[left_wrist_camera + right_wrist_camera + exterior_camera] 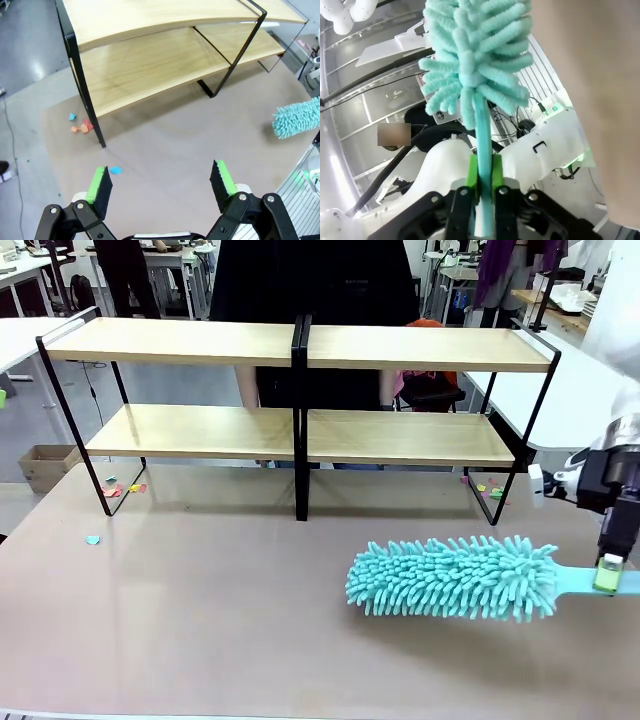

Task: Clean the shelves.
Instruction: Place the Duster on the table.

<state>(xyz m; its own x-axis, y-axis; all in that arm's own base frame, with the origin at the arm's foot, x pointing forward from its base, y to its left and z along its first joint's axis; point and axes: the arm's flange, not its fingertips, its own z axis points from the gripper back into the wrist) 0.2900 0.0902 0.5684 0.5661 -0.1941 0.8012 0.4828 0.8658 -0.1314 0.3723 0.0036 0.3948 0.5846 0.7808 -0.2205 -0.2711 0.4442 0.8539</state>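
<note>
The shelves (300, 345) stand across the far half of the table, two wooden tiers in a thin black frame, also seen in the left wrist view as shelves (150, 65). A teal fluffy duster (455, 578) hangs low over the table at the right, head pointing left. My right gripper (609, 575) is shut on the duster's flat handle; in the right wrist view the right gripper (484, 175) clamps the handle of the duster (475, 60). My left gripper (162, 182) hovers open over the table with nothing between its fingers. The duster's tip (297, 117) shows at that view's right.
Small coloured paper scraps lie by the shelves' left foot (122, 488), by the right foot (488, 486), and one blue scrap (92, 539) sits alone at the left. A person in dark clothes (320, 285) stands behind the shelves. A cardboard box (45, 465) is on the floor.
</note>
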